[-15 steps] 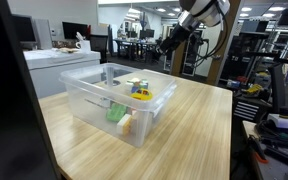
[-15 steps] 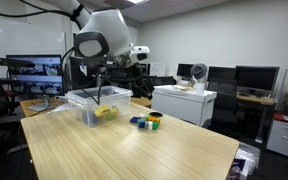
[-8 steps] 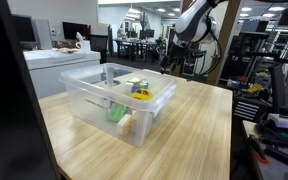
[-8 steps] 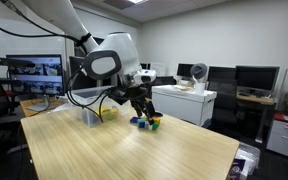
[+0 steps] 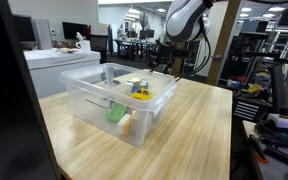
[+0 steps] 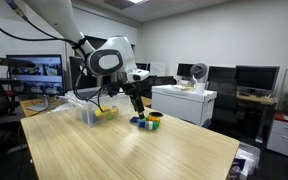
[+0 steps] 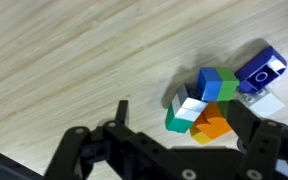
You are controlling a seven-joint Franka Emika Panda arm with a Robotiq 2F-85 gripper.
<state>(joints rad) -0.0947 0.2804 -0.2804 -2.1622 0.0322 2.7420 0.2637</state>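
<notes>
- Fingers [image 7: 120, 118] are hanging spread wide and empty over the blocks [image 7: 206, 100], which are sitting on the desk [image 7: 64, 50] just beside the clear bin [image 6: 88, 106].
- 1 second ago the arm [image 6: 109, 62] was holding them high above the desk. Half a second ago it was already dropping toward the blocks, and now it is hovering close over them with the wrist turned more upright.
- Blocks and bin are lying just where they were 1 second ago, so nothing is being carried or pushed.
- Judging from that, the work is standing at the approach: the fingers are lined up over the blocks and no grip is being made.
- Wrist view is showing what both exterior views are missing. The blocks are touching one another in a tight cluster of blue, green, white, teal and orange, with a dark blue piece at its edge, and 1 finger is standing on either side.
- Wrist view is not showing height. In an exterior view the fingers [image 6: 137, 108] are hanging near the blocks, though contact is too small to tell.
- That same view is showing a dark round piece [image 6: 155, 117] beside the blocks, which is falling outside the wrist view.
- In an exterior view the bin [image 5: 96, 76] is standing in front, so the blocks [image 5: 139, 90] are showing only through and over its clear walls, and a green thing [image 5: 116, 113] is lying inside it.
</notes>
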